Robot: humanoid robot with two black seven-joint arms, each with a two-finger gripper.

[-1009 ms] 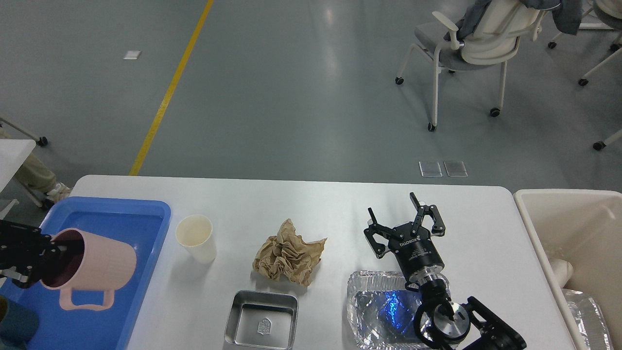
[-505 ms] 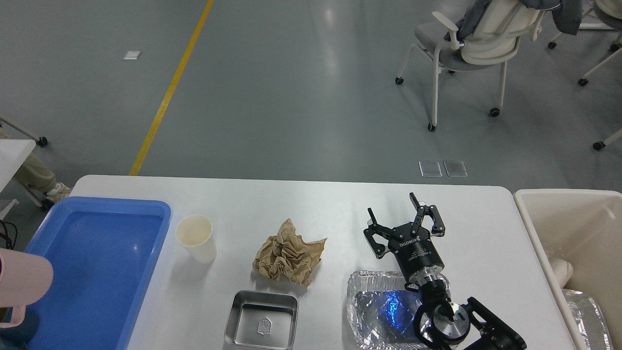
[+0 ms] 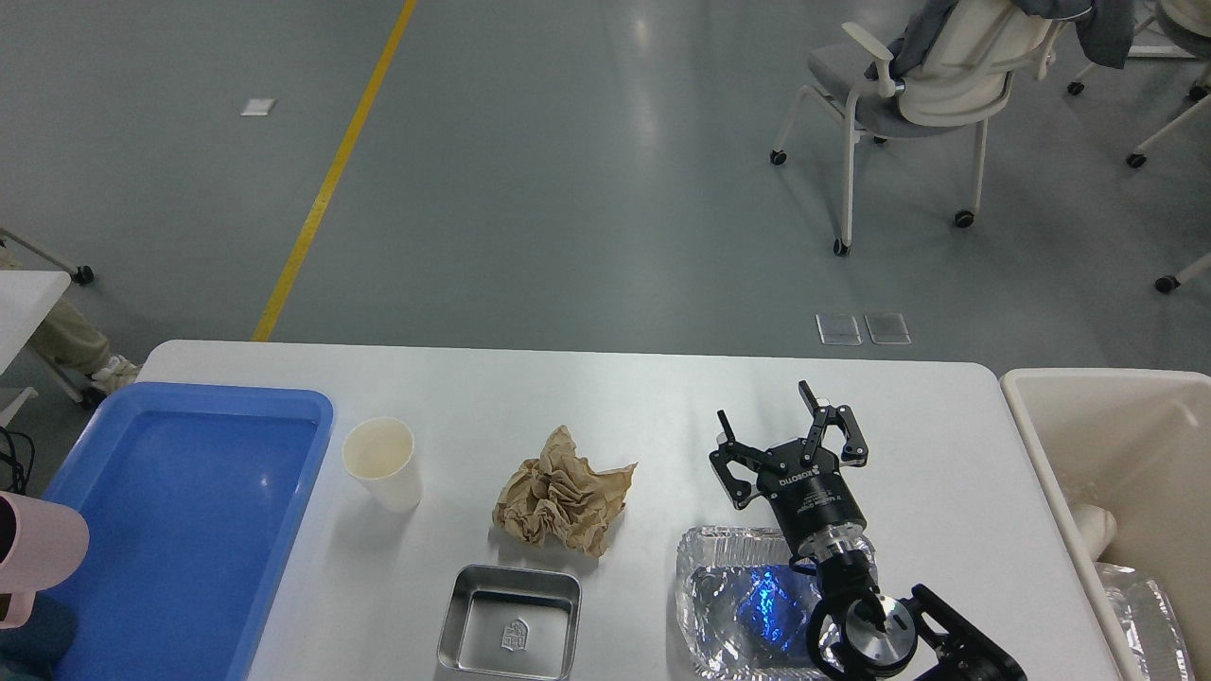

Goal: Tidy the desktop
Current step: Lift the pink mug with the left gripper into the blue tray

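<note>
The white desktop [image 3: 605, 397] holds a cream paper cup [image 3: 381, 463], a crumpled brown paper [image 3: 563, 494], a small steel tray [image 3: 509, 622] and a crinkled foil tray [image 3: 733, 605]. My right gripper [image 3: 764, 407] is open and empty, standing above the desktop just behind the foil tray. A pink mug [image 3: 33, 560] shows partly at the left edge, held sideways in the air at the blue tray's left end. My left gripper is out of view past that edge, so what holds the mug is hidden.
A cream bin [image 3: 1041, 445] stands off the desktop's right end with white and foil items in it. A dark blue object [image 3: 33, 643] sits at the bottom left corner. Office chairs [image 3: 908, 85] stand on the floor far behind.
The pink mug moved left from over the blue tray to the view's left edge, and my left gripper went out of view with it. My right gripper barely shifted.
</note>
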